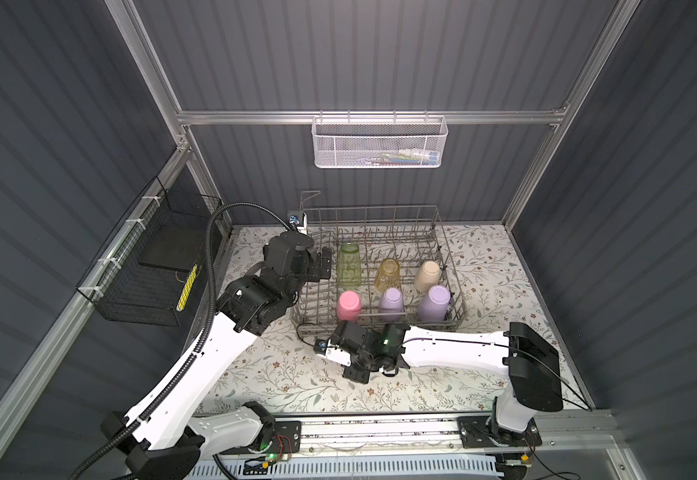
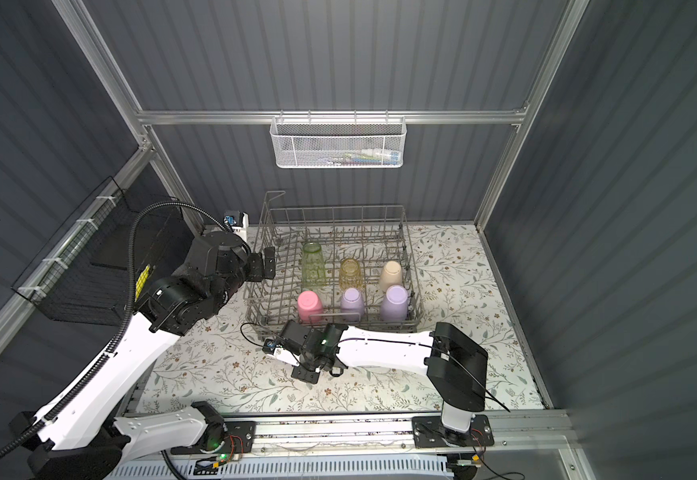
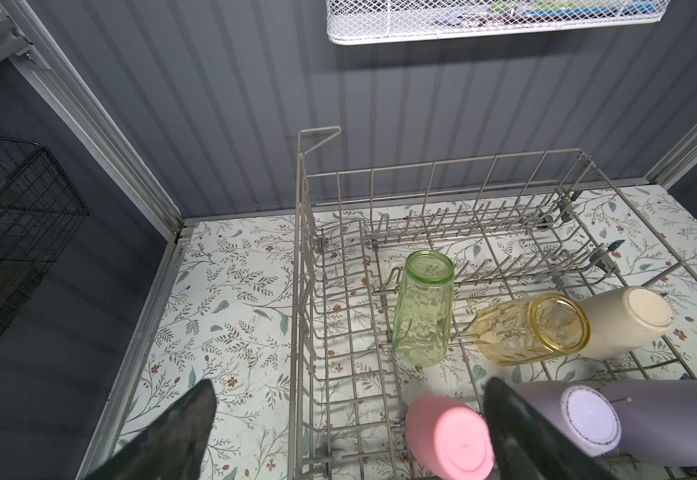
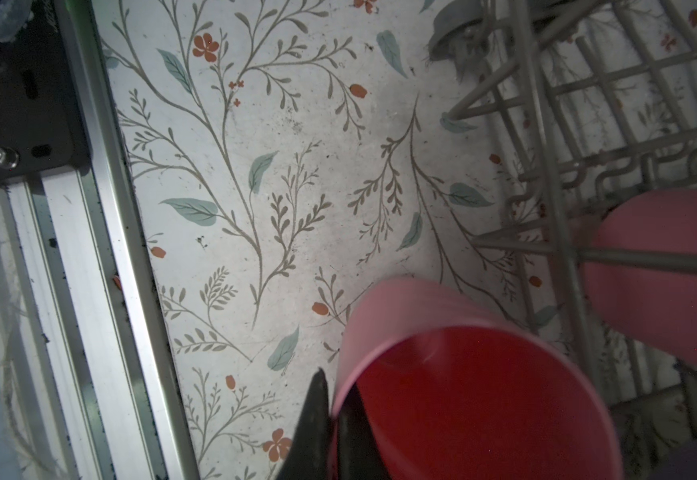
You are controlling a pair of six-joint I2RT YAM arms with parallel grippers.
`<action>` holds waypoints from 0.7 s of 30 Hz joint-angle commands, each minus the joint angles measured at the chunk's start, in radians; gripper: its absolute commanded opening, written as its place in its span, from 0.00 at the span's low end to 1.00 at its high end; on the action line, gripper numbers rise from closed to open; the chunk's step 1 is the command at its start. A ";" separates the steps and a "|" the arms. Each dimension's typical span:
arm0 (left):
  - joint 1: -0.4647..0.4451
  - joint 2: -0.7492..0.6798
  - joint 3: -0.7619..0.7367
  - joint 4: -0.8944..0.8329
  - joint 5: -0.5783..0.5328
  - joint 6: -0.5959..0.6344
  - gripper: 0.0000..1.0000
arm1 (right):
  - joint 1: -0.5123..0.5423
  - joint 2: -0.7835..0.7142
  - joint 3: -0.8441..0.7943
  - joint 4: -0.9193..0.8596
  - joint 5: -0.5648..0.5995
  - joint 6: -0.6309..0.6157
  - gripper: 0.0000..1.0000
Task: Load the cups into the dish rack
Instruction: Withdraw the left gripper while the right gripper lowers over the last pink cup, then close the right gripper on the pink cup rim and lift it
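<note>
The floral desk (image 1: 484, 266) carries the grey wire dish rack (image 1: 380, 212), which stands toward the back wall. Six cups sit inside it, bases up or leaning on the tines. The green cup (image 1: 349, 266), yellow cup (image 1: 388, 272) and beige cup (image 1: 428, 276) form the far row. The racked pink cup (image 1: 349, 305) and two lilac cups (image 1: 391, 303) (image 1: 434, 303) form the near row.

A seventh, the held pink cup (image 4: 442, 332), is just outside the rack's near wall, its mouth turned toward the right wrist camera. The arm hides it in both top views, and I cannot tell whether it rests on the desk.

The right claw (image 4: 332, 395) is closed on its rim, one finger inside the mouth and one outside. The left claw (image 3: 347, 436) is spread wide and empty beside the rack's left wall.

The cup looks like light, stiff, smooth plastic, unlikely to break. A thin rim pinch could let it swing or slip, so a deep bite on the wall seems safest.
</note>
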State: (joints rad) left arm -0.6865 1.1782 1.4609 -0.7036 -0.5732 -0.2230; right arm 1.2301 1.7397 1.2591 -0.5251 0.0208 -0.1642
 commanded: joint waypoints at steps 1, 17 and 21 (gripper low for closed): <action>-0.001 -0.005 -0.014 -0.011 0.005 -0.013 1.00 | -0.005 -0.011 0.023 -0.045 -0.022 -0.009 0.00; -0.001 -0.017 -0.015 0.036 0.103 -0.001 1.00 | -0.123 -0.455 -0.001 -0.039 -0.338 0.043 0.00; 0.001 -0.021 -0.039 0.106 0.290 0.016 1.00 | -0.269 -0.640 -0.107 0.172 -0.590 0.171 0.00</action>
State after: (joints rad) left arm -0.6857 1.1751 1.4441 -0.6605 -0.4343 -0.2214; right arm 1.0397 1.1851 1.2175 -0.5053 -0.3454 -0.0967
